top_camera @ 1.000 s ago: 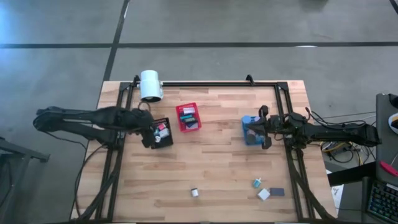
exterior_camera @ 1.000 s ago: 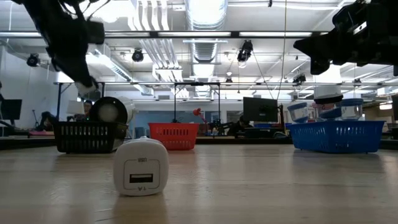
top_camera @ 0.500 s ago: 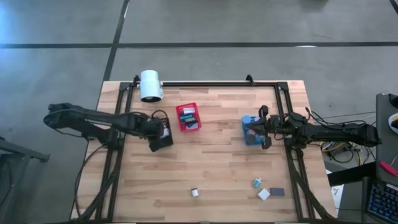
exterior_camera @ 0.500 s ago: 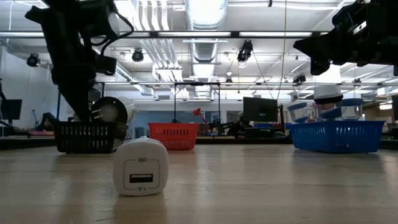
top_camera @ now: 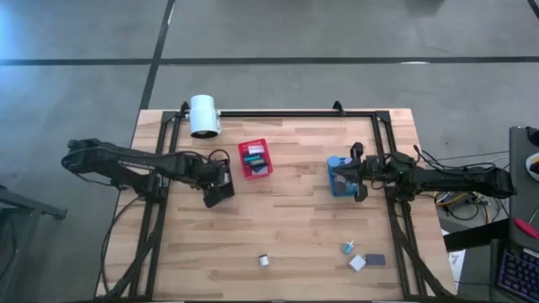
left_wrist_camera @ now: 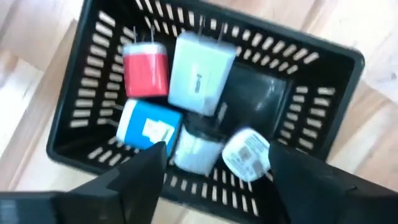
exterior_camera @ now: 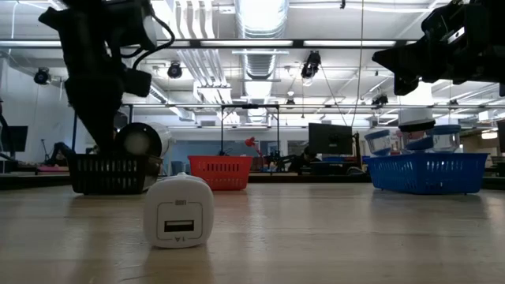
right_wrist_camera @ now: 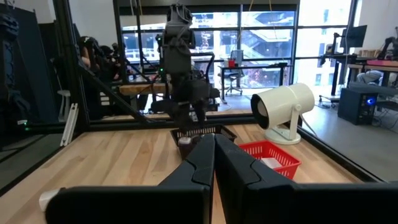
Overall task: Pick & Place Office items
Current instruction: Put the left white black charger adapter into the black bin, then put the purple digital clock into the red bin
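Two arms are working here, and we are taking the black bin (top_camera: 221, 187) as our landmark. We are seeing the left gripper (left_wrist_camera: 211, 165) hanging directly over this bin with its fingers spread apart and nothing between them; a second ago it was standing higher above the bin, so it has come down over the opening. Inside the bin we are counting several office items: a red block (left_wrist_camera: 147, 72), a white block (left_wrist_camera: 200, 73), a blue block (left_wrist_camera: 147, 127) and a round white piece (left_wrist_camera: 247, 154). We are judging this as a release just made, or a check of the drop, with the arm due to leave for another piece.

Well away from the black bin, near the table's front edge, we are noting a small white charger (top_camera: 264, 261), a teal piece (top_camera: 347, 247), a white block (top_camera: 357, 263) and a dark flat piece (top_camera: 376, 259) awaiting collection. Far across from the black bin, the right gripper (right_wrist_camera: 214, 149) is waiting over the blue bin (top_camera: 339, 178), fingers pressed together.
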Controlling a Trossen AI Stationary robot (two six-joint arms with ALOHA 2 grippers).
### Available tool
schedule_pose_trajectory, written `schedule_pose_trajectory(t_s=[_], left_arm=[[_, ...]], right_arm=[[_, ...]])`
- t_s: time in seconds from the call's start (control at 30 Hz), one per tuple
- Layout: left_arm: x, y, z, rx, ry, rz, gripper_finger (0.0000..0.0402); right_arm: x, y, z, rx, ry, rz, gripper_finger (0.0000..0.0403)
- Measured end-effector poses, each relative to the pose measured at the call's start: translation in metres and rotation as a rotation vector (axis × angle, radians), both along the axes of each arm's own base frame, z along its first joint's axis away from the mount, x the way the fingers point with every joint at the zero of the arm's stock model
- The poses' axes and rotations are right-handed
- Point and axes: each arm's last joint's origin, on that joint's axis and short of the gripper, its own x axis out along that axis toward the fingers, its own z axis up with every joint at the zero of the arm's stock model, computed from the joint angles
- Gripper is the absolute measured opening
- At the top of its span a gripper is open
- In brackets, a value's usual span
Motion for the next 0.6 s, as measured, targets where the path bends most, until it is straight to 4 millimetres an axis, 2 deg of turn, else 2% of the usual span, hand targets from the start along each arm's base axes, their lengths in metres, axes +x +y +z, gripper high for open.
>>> schedule_pose_trajectory(t_s=[0.17,0.37,0.5,0.6], left_arm=[[0.000,0.000,0.021,-0.005,-0.038,-0.016,0.0303],[-0.007,0.000,0.060,0.036,-0.209,-0.138,0.0285],[-0.016,0.000,0.085,0.092,-0.401,-0.199,0.0252],[-0.022,0.000,0.100,0.151,-0.555,-0.256,0.0201]], right_arm=[[0.000,0.000,0.000,0.002,0.001,0.001,0.0008],[0.000,0.000,0.000,0.000,0.001,0.000,0.0008],[0.000,0.000,0.000,0.000,0.001,0.000,0.0008],[0.000,0.000,0.000,0.000,0.001,0.000,0.0008]])
